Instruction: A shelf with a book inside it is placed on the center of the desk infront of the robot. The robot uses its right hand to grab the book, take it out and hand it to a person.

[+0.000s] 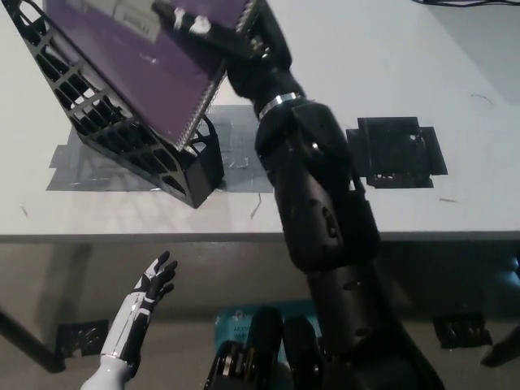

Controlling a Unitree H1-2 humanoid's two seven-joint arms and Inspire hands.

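Above the black shelf [138, 142], right robot hand [219, 36] clamps the purple book [154, 69].

I see purple spiral-bound book [158, 69] tilted above black lattice shelf [130, 142], which stands on desk's grey tape patch.
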